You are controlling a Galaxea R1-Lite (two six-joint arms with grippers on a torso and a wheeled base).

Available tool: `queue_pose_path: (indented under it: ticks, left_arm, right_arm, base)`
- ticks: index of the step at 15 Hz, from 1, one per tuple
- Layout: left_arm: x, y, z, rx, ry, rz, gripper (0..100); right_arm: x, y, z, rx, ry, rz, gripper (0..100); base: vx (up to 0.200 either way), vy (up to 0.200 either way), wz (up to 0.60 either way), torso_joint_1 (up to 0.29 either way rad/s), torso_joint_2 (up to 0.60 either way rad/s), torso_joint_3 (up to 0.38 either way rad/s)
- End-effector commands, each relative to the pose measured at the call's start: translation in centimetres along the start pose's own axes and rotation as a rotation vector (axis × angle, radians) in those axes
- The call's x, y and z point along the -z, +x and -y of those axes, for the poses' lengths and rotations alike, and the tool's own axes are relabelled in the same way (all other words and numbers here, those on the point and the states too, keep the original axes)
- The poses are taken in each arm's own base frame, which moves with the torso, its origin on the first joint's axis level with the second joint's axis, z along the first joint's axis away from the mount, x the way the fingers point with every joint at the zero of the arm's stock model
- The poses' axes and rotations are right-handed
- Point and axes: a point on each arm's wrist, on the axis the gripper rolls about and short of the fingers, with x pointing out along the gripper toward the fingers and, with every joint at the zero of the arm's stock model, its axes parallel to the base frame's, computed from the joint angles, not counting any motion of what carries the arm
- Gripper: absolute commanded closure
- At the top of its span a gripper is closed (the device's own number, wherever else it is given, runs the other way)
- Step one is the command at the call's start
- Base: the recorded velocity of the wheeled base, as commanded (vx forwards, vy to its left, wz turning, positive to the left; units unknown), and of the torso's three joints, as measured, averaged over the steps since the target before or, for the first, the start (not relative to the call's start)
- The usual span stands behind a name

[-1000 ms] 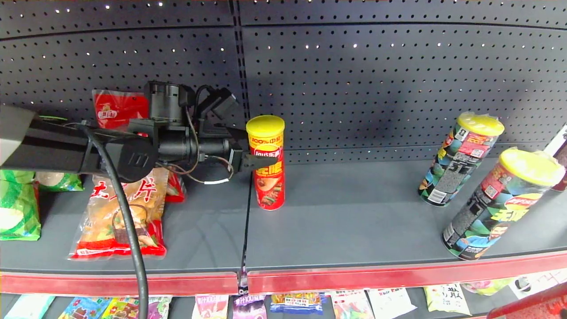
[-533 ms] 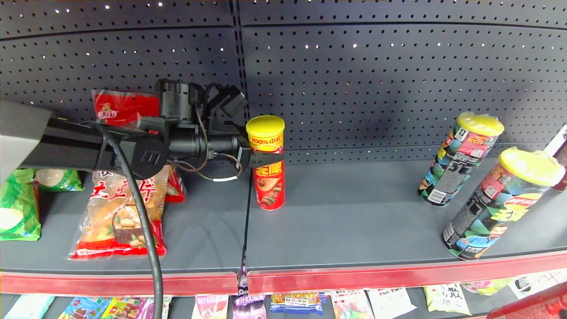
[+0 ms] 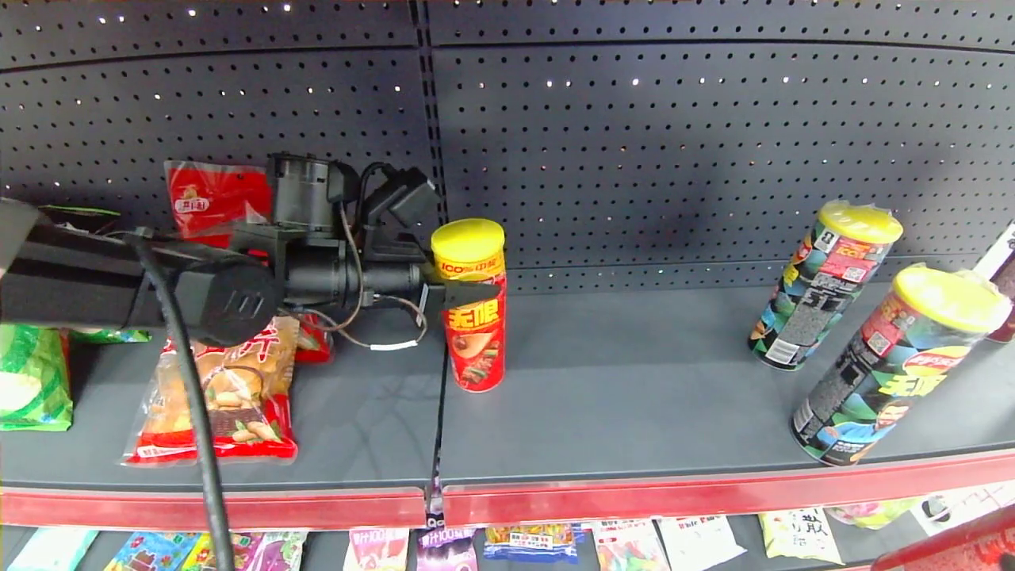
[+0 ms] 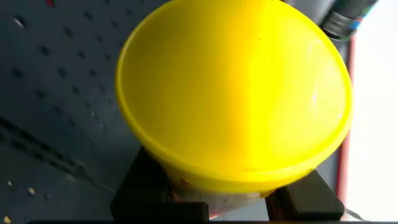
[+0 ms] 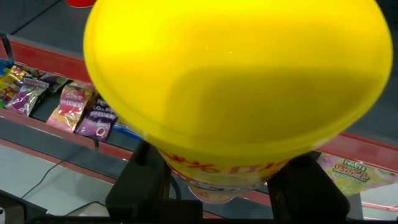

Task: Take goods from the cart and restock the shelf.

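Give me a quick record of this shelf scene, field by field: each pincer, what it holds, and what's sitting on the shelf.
Left pincer: shut on red can, yellow lid, slightly tilted, near the middle seam of the shelf
Right pincer: shut on second can, also yellow-lidded, above lower packets
Shelf right: back patterned can, front patterned can, both standing
Shelf left: clear snack bag, green bag, red bag at the pegboard
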Motion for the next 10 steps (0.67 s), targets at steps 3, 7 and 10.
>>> queue_pose_path:
  ticks: [3,7,10]
  left_arm:
    - [-0.8,-3.9,5.9,0.066,0.012,0.004,100]
    - [-1.1,-4.0,7.2,0.088,0.024,0.007,100]
    - [-0.7,-3.4,7.3,0.103,0.018,-0.005,100]
  right_arm:
    - [0.0,0.0,0.0,-0.002,-0.001,-0.001,100]
    - [0.0,0.1,0.0,-0.009,0.000,-0.007,100]
    - [0.0,0.1,0.0,-0.009,0.000,-0.005,100]
  base:
    - [0.000,0.000,0.00,0.000,0.00,0.000]
    - [0.000,0.000,0.00,0.000,0.00,0.000]
    - [0.000,0.000,0.00,0.000,0.00,0.000]
